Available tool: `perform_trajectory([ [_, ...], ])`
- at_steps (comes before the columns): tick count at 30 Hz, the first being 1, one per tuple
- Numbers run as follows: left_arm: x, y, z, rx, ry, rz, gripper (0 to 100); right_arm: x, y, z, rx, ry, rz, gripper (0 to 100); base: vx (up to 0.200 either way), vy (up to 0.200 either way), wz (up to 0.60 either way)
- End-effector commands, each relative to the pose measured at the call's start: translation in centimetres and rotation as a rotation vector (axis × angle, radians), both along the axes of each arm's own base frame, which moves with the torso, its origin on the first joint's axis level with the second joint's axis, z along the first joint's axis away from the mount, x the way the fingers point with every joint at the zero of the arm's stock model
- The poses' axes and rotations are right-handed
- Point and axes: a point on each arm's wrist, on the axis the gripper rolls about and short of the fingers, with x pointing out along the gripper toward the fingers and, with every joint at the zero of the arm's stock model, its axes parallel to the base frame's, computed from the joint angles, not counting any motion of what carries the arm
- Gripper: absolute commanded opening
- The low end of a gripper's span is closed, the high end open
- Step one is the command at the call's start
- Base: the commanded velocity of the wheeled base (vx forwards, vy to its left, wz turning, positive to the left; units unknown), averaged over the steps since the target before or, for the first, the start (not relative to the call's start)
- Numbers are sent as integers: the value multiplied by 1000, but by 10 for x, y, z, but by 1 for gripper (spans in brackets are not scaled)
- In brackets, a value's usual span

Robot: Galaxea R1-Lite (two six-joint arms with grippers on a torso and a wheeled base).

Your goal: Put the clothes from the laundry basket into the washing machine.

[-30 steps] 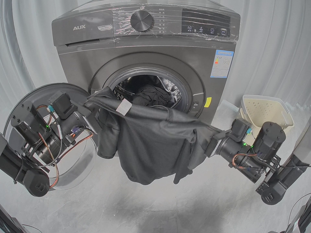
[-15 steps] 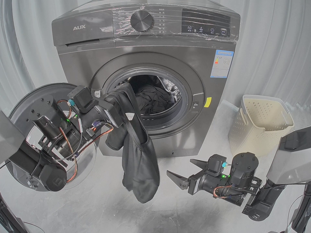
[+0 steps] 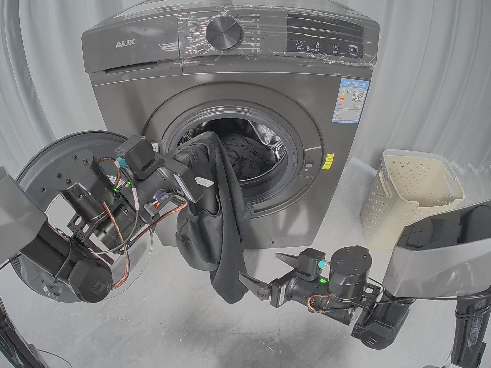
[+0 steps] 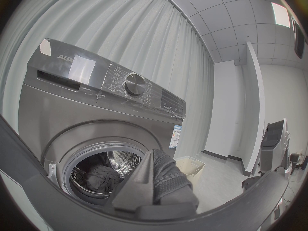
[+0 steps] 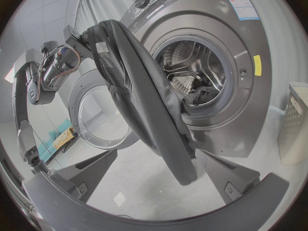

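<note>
Head view: the left gripper [image 3: 193, 155] is clamped on the garment [image 3: 220, 221] at the washer [image 3: 230, 88] opening, and the loose length hangs outside the drum. The right gripper [image 3: 259, 268], jaws wide, sits low beside the hem, probably to lift it. Left wrist view: fabric [image 4: 166, 177] is bunched in the grip. Right wrist view: the hem [image 5: 183, 174] hangs between the spread fingers [image 5: 96, 167].

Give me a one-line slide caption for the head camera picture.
Left end effector holds a dark garment at the washing machine opening; right end effector open near the hanging hem.
</note>
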Motion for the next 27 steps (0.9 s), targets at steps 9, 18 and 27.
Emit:
perform_trajectory([
  [9, -3, -12, 8, -11, -18, -33, 0, 41, 36, -17, 31, -119, 15, 100, 0, 0, 0],
  [18, -7, -21, 13, -21, -32, -60, 0, 58, 39, -33, 15, -138, -2, 100, 0, 0, 0],
  [27, -13, -33, 16, -34, -23, -63, 0, 63, 50, -41, 27, -151, 10, 100, 0, 0, 0],
])
